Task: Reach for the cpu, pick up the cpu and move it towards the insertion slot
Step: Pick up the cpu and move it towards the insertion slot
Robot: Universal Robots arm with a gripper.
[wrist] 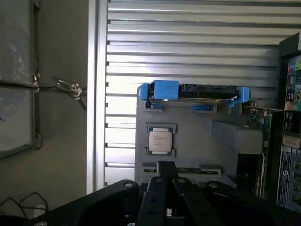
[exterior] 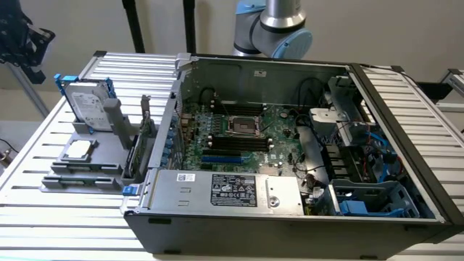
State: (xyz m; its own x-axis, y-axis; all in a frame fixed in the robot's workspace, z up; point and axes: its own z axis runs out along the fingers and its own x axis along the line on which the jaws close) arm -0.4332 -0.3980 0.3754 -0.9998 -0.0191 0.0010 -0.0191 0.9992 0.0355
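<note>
The cpu [exterior: 80,149] [wrist: 160,140] lay flat, metal side up, in a grey holder [exterior: 80,182] outside the computer case [exterior: 290,228], off its side at the exterior view's left. The insertion slot [exterior: 244,126] sat on the board inside the case. The pincer [wrist: 165,165] was closed with nothing in it. Case and holder stood on a slatted metal tabletop [exterior: 43,217] before a pale wall [exterior: 406,32]. A white label [exterior: 239,189] inside the case bore print too small to read.
</note>
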